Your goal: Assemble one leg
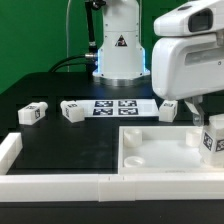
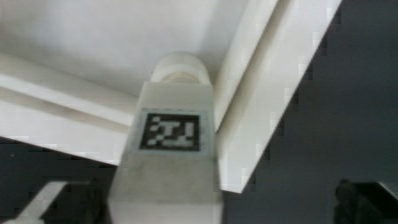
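Your gripper [image 2: 205, 205] is wide open and holds nothing. In the wrist view the two dark fingers [image 2: 43, 202] stand on either side of the leg [image 2: 173, 130] with a clear gap on the right only, so I read no grip yet.

The relation that matters is that this leg sits straight below the gripper, between the jaws. It is on the panel [image 1: 150, 152], at the panel's near corner on the exterior view's right. In the exterior view the same leg [image 1: 213, 140] looks upright, tag facing the camera. Its long axis seems to run roughly along the gripper's approach line, and its rounded end points into the corner of the panel's rim. I can't tell whether it is seated in a socket or just resting there.

There's only one arm, so which is nearer doesn't come up.

Counts:
- Legs: four. One is on the panel, and a second leg [image 1: 170, 110] is just behind the panel, near the gripper. Two are well off the panel on the desk [image 1: 60, 140], toward the exterior view's left: a third leg [image 1: 72, 110] and a fourth leg [image 1: 35, 112].
- Panel: one.
- Marker board [image 1: 113, 106]: one, behind the panel, between the second and third legs.
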`<action>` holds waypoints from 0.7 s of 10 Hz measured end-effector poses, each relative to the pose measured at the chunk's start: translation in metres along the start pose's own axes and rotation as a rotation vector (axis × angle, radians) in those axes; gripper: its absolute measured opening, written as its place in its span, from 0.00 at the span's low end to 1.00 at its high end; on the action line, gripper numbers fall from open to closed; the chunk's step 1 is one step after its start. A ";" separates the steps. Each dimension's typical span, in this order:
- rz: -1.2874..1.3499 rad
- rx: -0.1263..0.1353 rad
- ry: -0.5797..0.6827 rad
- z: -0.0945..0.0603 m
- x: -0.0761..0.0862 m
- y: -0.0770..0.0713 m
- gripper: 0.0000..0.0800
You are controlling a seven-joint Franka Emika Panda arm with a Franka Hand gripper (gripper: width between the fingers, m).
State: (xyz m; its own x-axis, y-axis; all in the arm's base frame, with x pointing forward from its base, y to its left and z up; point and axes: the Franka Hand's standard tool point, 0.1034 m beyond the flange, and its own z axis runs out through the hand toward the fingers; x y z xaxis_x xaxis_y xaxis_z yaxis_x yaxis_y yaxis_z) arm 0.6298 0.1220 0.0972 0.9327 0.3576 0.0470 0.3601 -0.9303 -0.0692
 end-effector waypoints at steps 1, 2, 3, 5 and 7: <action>-0.003 0.018 -0.108 -0.001 -0.004 0.000 0.81; -0.002 0.041 -0.194 -0.001 -0.004 0.000 0.81; -0.002 0.071 -0.303 0.002 -0.007 0.000 0.81; -0.003 0.074 -0.275 0.009 0.005 0.010 0.81; 0.000 0.069 -0.253 0.016 0.003 0.012 0.81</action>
State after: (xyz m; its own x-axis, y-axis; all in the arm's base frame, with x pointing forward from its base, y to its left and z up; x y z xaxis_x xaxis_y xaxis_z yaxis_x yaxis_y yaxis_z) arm 0.6375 0.1129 0.0807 0.9047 0.3746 -0.2029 0.3526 -0.9257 -0.1370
